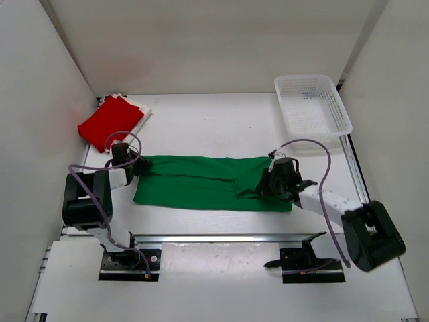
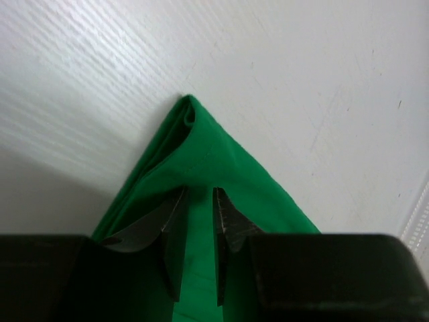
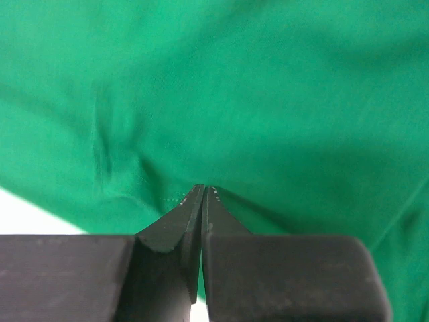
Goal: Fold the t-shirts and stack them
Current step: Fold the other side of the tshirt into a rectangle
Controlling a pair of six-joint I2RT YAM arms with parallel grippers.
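Note:
The green t-shirt lies as a long folded band across the middle of the table. My left gripper is at its left end, slightly open near a folded corner of the cloth, which shows between the fingers. My right gripper is near the shirt's right end, its jaws pinched together on a stitched hem of the green cloth. The red t-shirt lies folded at the far left, on top of the white t-shirt, of which only an edge shows.
A white plastic lattice basket stands at the back right. White walls close in the table on the left, back and right. A metal rail runs along the near edge between the arm bases.

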